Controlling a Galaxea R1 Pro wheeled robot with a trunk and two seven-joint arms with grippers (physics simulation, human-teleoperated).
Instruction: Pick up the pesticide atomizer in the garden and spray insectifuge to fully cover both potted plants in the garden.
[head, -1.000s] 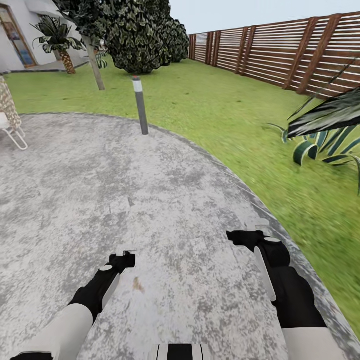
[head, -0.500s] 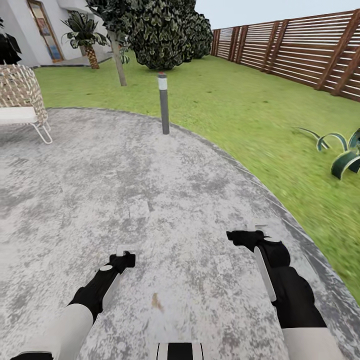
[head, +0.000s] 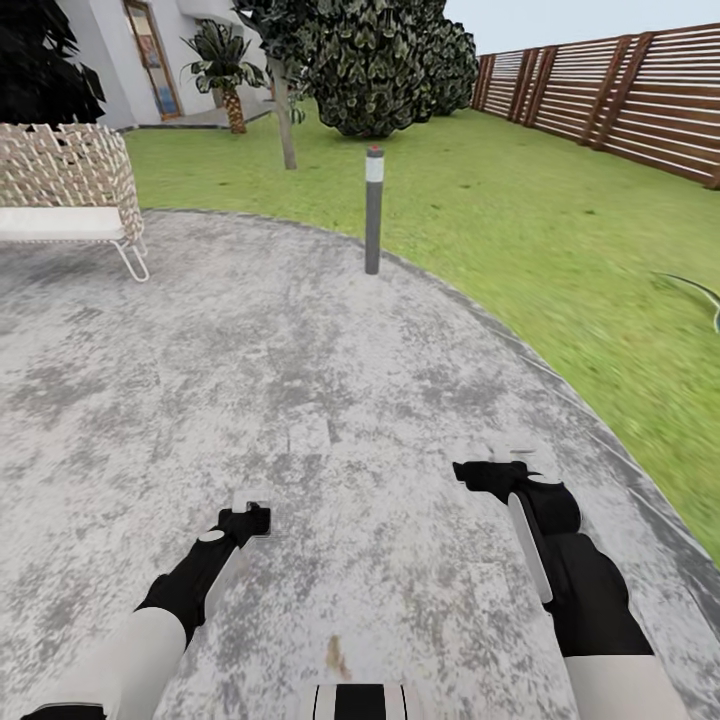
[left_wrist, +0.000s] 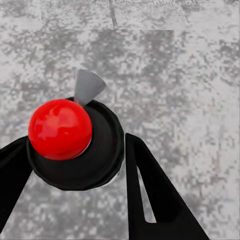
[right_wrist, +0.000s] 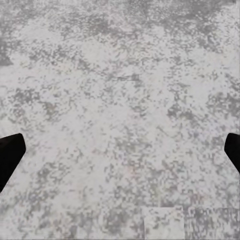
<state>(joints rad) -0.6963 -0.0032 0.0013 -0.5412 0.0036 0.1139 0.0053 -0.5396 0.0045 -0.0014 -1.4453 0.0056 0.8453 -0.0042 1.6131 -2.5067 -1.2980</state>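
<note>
Head camera sat high, faced forward and down over both arms; paved circle (head: 250, 380) filled lower and middle frame, lawn (head: 560, 230) ran right, fence (head: 620, 90) upper right, bollard (head: 373, 208) upper centre, wicker chair (head: 65, 185) upper left. Left wrist camera looked down along jaws, close to paving (left_wrist: 190, 75); red ball on black disc (left_wrist: 60, 129) left of centre. Right wrist camera faced straight down, close over paving (right_wrist: 120, 100). All three views shared mottled grey paving.

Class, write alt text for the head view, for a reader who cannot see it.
Two black robot arms reach over a grey stone patio, left tool holding the atomizer and right tool empty. Beyond stand a bollard light, wicker chair, lawn and wooden fence.
</note>
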